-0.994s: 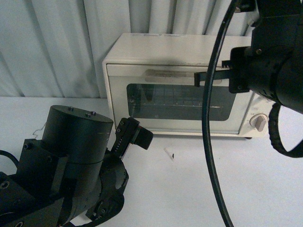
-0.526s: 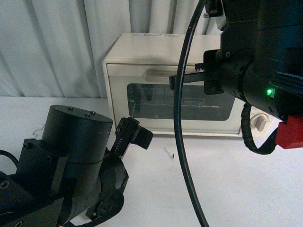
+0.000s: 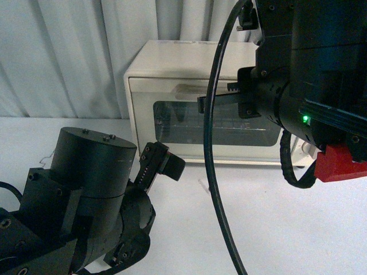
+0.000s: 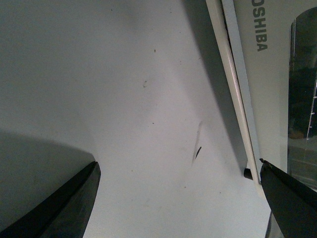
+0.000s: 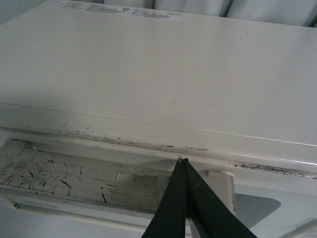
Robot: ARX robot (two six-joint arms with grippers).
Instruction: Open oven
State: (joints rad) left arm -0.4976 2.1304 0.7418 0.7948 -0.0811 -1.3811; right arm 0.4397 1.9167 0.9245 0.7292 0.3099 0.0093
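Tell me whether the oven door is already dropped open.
No: in the front view the oven has its glass door standing upright and shut against the casing.

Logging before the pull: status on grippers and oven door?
Right gripper shut, tip at oven door's top edge, above handle. Left gripper open, low over table. Door closed. Small scrap on table in front.

- A white table, its top marked by a few faint specks.
- The oven stands on it toward the back.
- A small dark scrap lies just in front of the oven.
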